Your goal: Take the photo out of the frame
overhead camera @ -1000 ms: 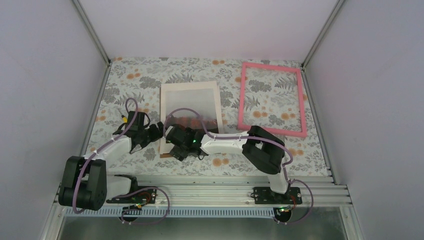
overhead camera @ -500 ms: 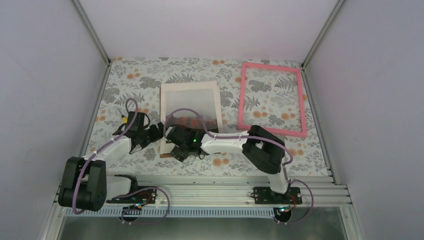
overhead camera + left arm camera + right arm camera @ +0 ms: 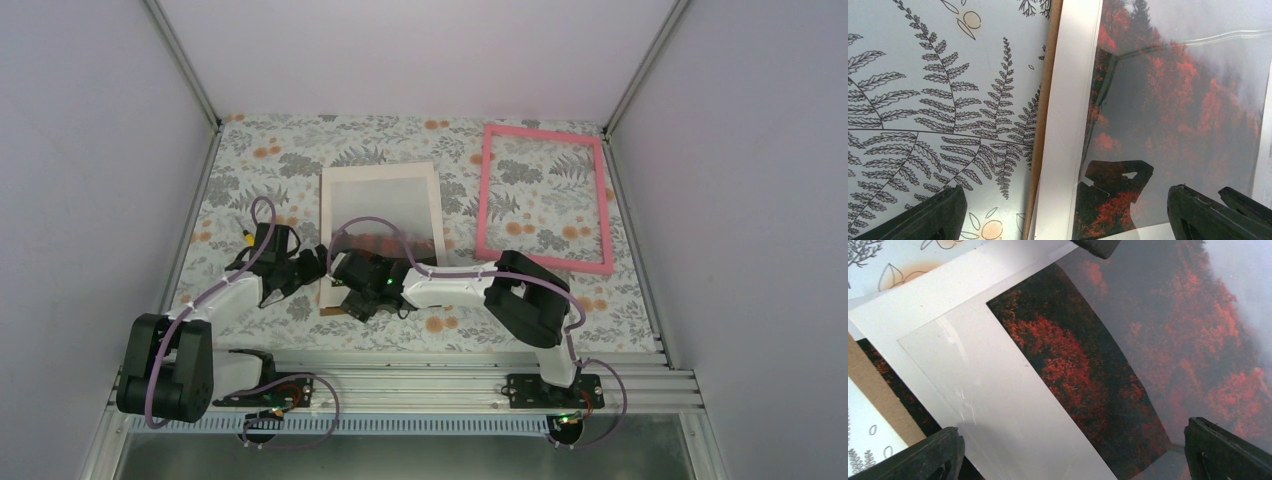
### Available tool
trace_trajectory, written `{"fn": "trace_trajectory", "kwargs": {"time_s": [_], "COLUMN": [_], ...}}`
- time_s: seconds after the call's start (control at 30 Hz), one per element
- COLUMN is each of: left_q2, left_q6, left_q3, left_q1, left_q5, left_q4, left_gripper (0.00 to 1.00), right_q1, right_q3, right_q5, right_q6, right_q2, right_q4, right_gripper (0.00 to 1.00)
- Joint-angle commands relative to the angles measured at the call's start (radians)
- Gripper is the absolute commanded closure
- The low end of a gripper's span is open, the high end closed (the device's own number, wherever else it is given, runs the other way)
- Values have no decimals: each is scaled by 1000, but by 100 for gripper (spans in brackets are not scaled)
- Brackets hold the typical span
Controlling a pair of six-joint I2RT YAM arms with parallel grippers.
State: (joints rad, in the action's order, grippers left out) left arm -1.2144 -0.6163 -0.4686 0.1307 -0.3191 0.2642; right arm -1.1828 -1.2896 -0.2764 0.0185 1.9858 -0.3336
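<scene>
**Operator:** Where is the photo, and what are my hands doing?

**Helper:** The photo point(image 3: 1173, 100) is not in the pink frame point(image 3: 545, 131). That frame lies well apart, far off on the right of the tabletop point(image 3: 280, 150). The photo lies flat in the pile in the middle, under the cream mat board point(image 3: 1068, 100) and on the brown backing board point(image 3: 1045, 100). Your left hand point(image 3: 1070, 220) and right hand point(image 3: 1075, 455) both hang over the near end of the pile. Both are wide open and hold nothing.

**Operator:** How do I do this well?

**Helper:** I think you should hold the boards down with one hand. Then pinch only the thin photo edge where it peeks out by the brown board, and slide it out slowly. A clear sheet point(image 3: 988, 405) seems to lie on top. It looks slippery, so don't grab that by mistake.

**Operator:** What can't you see?

**Helper:** From above, your arms cover the near end of the pile. I can't tell if any finger touches the paper. The shine makes a dark shape on the photo. It may just be a reflection.
</scene>
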Motion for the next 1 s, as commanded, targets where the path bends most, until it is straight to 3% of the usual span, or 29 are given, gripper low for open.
{"fn": "trace_trajectory", "kwargs": {"time_s": [0.0, 0.23, 0.53, 0.97], "left_q2": [5, 10, 9, 10], "left_q6": [6, 4, 7, 8], "left_q3": [17, 18, 20, 18], "left_q1": [-5, -5, -4, -5], "left_q5": [-22, -31, -29, -39], "left_q4": [9, 11, 13, 15], "left_gripper": [0, 0, 0, 0], "right_q1": [6, 17, 15, 14], "right_q3": [13, 11, 111, 138], "right_q5": [-79, -118, 28, -20], "right_q6": [-17, -31, -105, -134], "right_q2": [27, 29, -70, -68], "right_q4": [24, 49, 96, 117], "right_gripper": [0, 0, 0, 0]}}
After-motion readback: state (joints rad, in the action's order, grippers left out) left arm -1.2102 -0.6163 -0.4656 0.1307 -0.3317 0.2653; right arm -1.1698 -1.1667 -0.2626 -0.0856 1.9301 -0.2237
